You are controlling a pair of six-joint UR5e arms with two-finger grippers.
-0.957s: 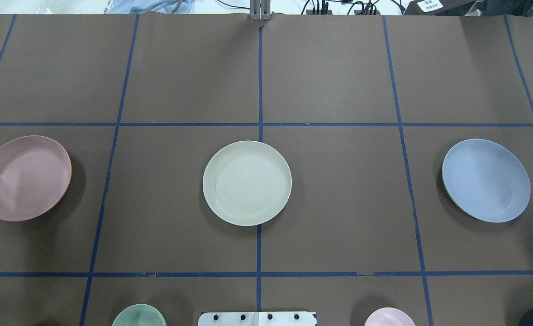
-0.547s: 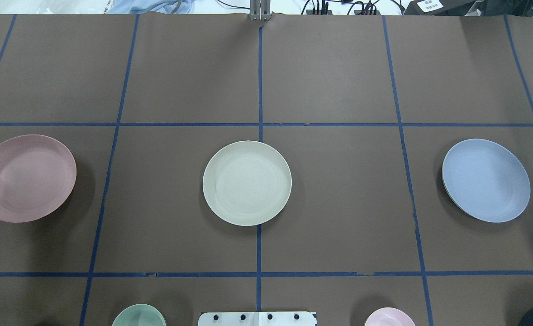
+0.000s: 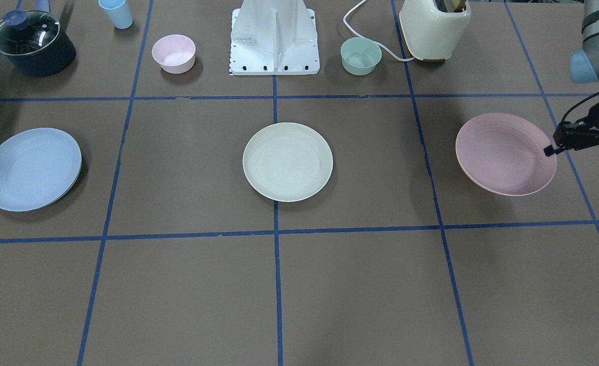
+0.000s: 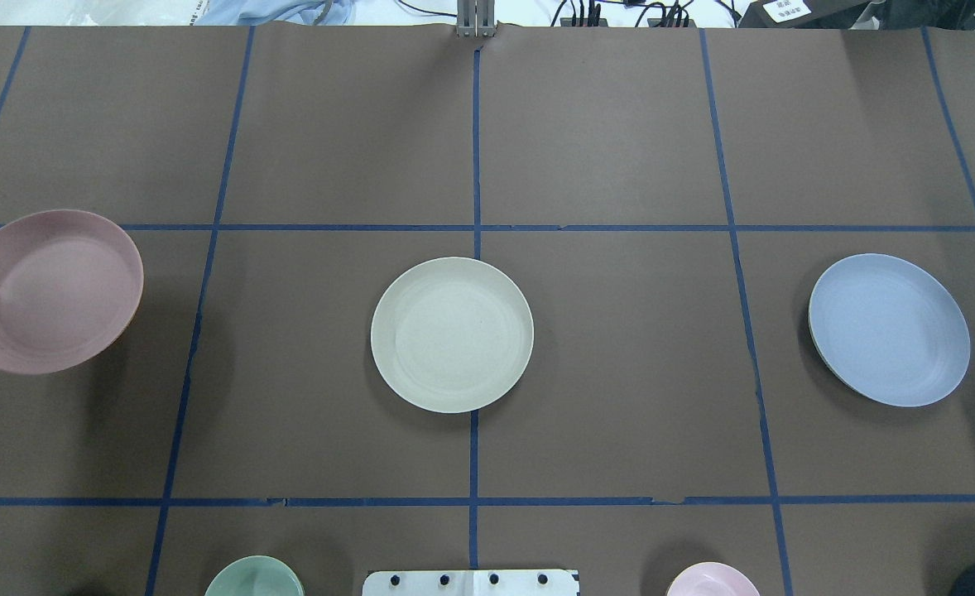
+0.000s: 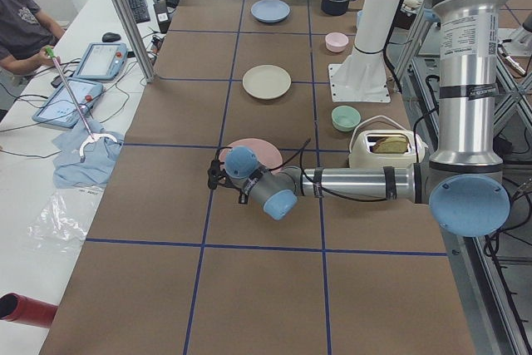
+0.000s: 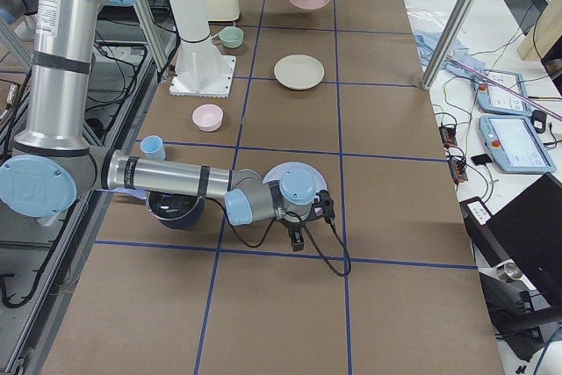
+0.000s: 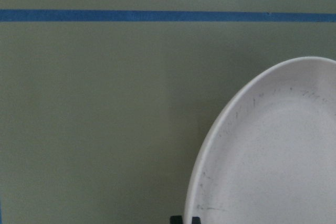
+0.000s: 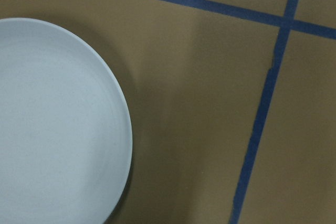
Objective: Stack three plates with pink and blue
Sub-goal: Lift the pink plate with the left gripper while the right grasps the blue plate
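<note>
Bare table (image 4: 289, 372) lies between pink plate (image 4: 57, 290) and cream plate (image 4: 452, 334); green bowl (image 3: 361, 55) and pink bowl (image 3: 173, 53) flank the robot base (image 3: 274, 40).

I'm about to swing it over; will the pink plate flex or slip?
Probably stiff: the pink plate looks unbent with the left gripper pinching one rim edge. Likely light, cantilevered like that. A one-edge hold could let it pivot; go gently.

It was a robotics lab. A long table (image 4: 620, 124) was covered in brown paper gridded with blue tape (image 4: 473, 463). Two grey robot arms (image 5: 453, 81) reached over it. Control tablets (image 5: 101, 60) and loose cables (image 6: 457, 142) lay on a side bench (image 5: 41, 172) beside a person (image 5: 21, 22).
</note>
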